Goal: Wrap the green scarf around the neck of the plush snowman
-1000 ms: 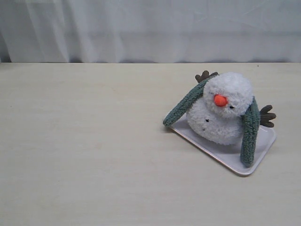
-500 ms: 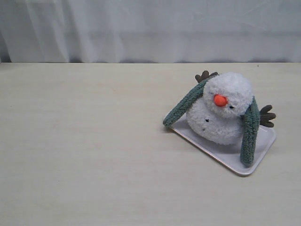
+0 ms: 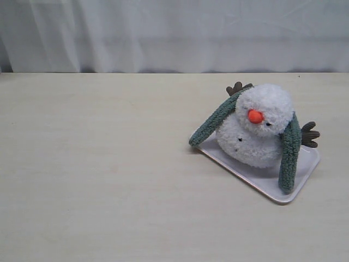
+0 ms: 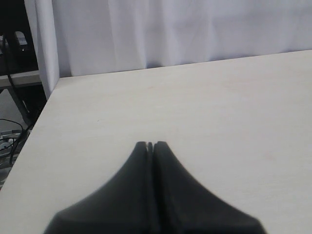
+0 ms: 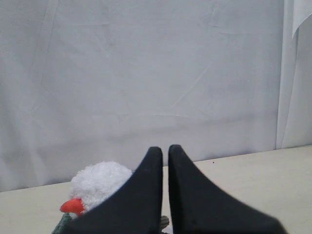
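Note:
The plush snowman [image 3: 255,134] leans on a pale tray [image 3: 256,177] at the right of the table, orange nose facing front. The green scarf [image 3: 290,153] lies behind its neck, one end hanging down on the right, the other end [image 3: 210,124] sloping down to the left. No arm shows in the exterior view. My left gripper [image 4: 150,145] is shut over bare table, holding nothing. My right gripper [image 5: 165,149] is shut and empty, with the snowman's white head [image 5: 100,183] low beside its fingers.
A white curtain [image 3: 174,33] hangs behind the table's far edge. The table's side edge [image 4: 34,126] shows in the left wrist view, with cables and a stand beyond it. Brown twig arms [image 3: 310,134] stick out at the snowman's sides.

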